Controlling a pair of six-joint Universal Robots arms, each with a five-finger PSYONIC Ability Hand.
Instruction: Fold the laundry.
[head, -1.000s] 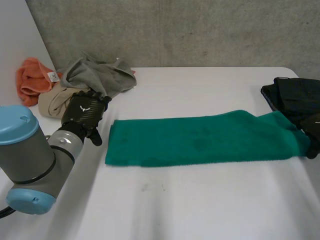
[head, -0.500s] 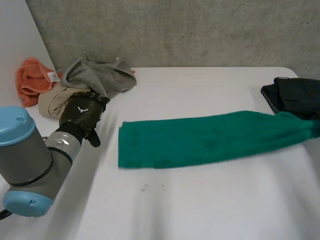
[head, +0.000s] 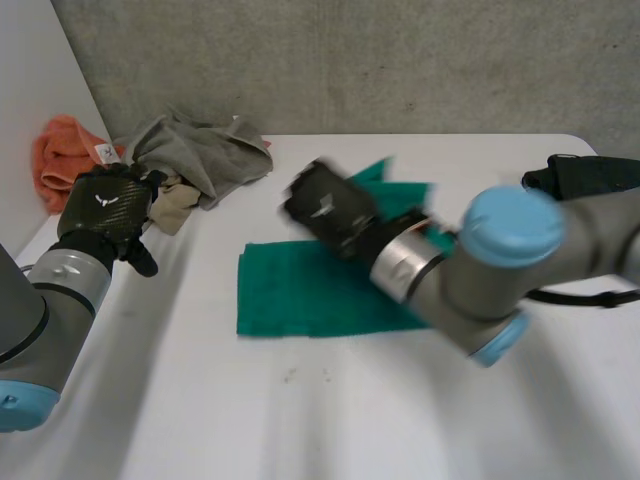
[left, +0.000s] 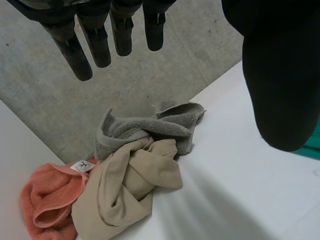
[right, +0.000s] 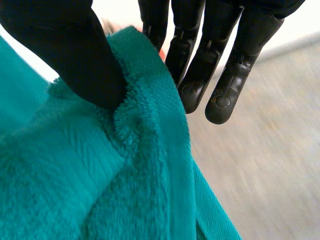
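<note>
The green towel (head: 290, 295) lies mid-table (head: 300, 420), half folded. My right hand (head: 325, 205) pinches one end between thumb and fingers above the left half. Next I'd lay it down edge to edge. My left hand (head: 105, 205) hangs open and empty by the far-left cloth pile (head: 200, 150).

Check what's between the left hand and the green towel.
Bare white table, per the head view; the left hand is apart from the green towel.
</note>
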